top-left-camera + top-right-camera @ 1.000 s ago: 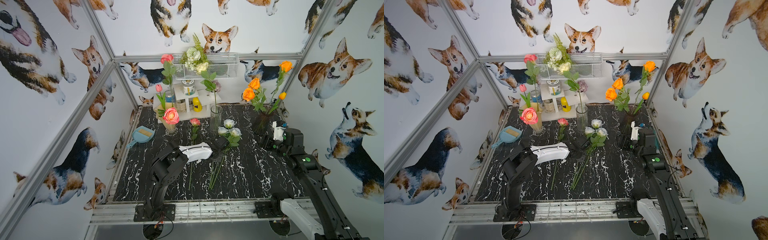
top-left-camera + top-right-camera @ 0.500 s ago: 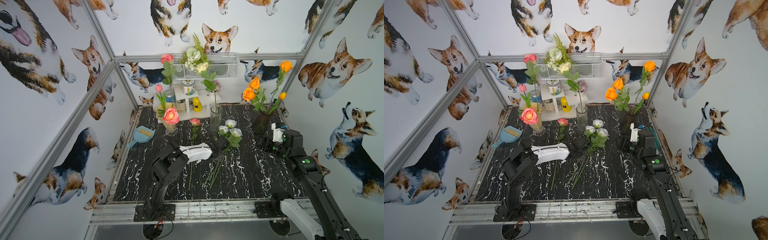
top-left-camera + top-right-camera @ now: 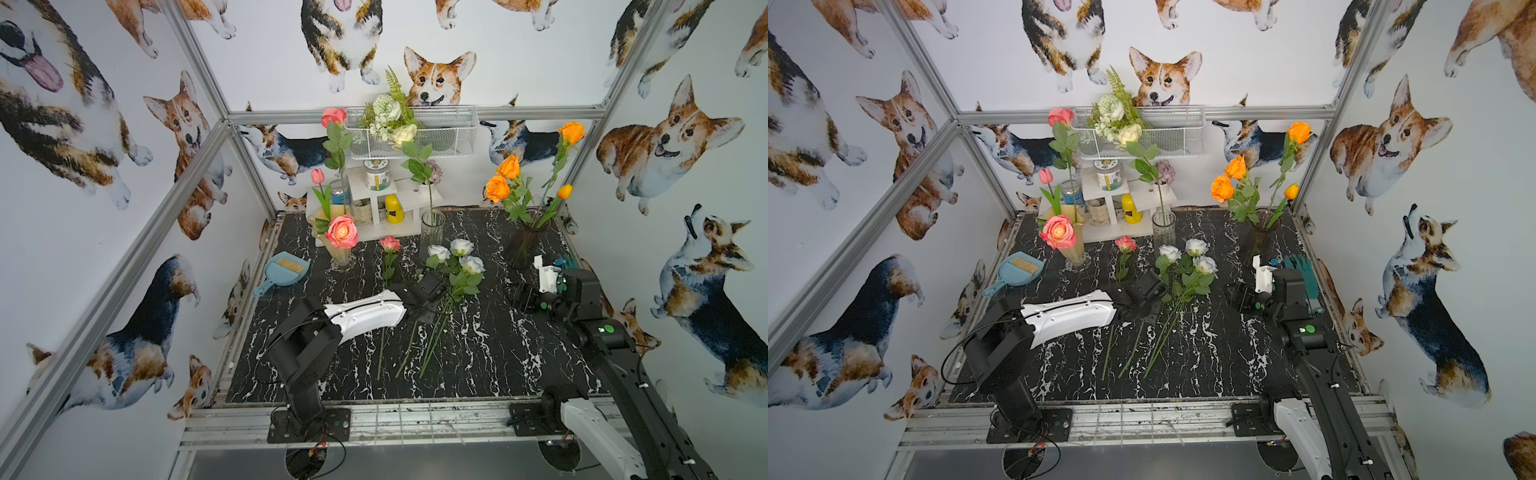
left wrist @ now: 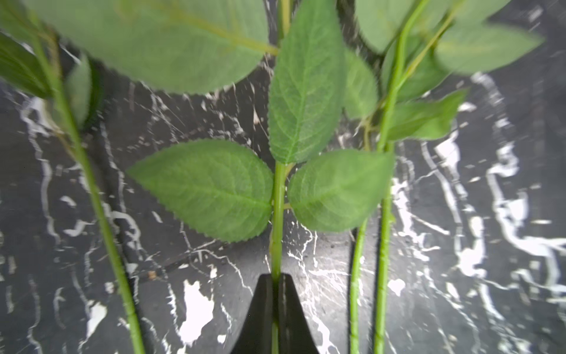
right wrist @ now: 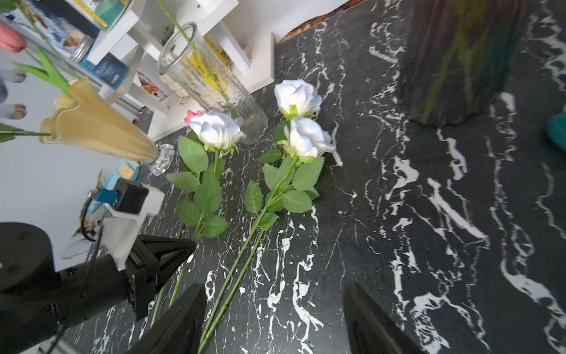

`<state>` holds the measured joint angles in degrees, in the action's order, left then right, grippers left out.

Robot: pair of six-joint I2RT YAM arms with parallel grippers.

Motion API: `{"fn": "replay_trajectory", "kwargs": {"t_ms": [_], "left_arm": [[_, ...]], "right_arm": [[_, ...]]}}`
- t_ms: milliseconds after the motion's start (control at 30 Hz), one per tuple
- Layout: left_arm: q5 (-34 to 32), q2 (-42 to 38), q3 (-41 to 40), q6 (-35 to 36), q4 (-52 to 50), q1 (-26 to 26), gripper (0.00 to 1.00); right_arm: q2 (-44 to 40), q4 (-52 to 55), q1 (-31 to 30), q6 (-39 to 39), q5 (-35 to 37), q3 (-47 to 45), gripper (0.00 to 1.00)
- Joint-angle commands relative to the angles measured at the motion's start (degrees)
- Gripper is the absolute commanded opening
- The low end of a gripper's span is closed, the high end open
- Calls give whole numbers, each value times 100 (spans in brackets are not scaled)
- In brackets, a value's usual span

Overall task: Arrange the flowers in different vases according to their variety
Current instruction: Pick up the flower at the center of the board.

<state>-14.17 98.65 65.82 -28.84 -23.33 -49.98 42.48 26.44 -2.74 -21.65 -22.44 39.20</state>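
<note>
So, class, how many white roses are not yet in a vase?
3. One white rose, stem pinched in the left gripper; the other two lie together on the table beside it. None seems hidden.

**Landmark:** clear ribbed glass cylinder vase [image 3: 432,228], upright near the back of the black white-veined marble tabletop [image 3: 490,357].
- **In it:** one cream-headed long-stemmed rose [image 3: 404,134].
- **Behind it:** white stepped shelf [image 3: 405,198]. A white wire basket [image 3: 446,137] hangs above.
- **Left of it:** creamy-yellow vase with wavy flared rim [image 3: 340,253], holding pink-headed flowers [image 3: 341,232]. A blue plastic dustpan [image 3: 286,272] lies farther left.
- **Right of it, well apart:** dark purple ribbed glass vase [image 3: 524,245], holding orange-headed flowers [image 3: 508,167].
- **In front, left:** small pink rose on long green stem [image 3: 390,244], lying flat.
- **Directly in front:** white artificial rose on long green stem [image 3: 438,251], lying flat. Two further white roses [image 3: 471,264] lie just to its right.
</note>
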Motion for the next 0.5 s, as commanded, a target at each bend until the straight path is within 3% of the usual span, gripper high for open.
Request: {"fn": "replay_trajectory", "kwargs": {"t_ms": [0, 200, 467], "left_arm": [[-123, -328, -108, -25, 364, -7, 0], [35, -1541, -625, -58, 1356, -12, 0], [607, -2701, -1345, -111, 2821, -6, 0]], "right_arm": [[-114, -613, -194, -124, -584, -229, 74], [-277, -1724, -1033, -532, -1163, -808, 73], [243, -3145, -2953, -840, -202, -952, 73]]}}
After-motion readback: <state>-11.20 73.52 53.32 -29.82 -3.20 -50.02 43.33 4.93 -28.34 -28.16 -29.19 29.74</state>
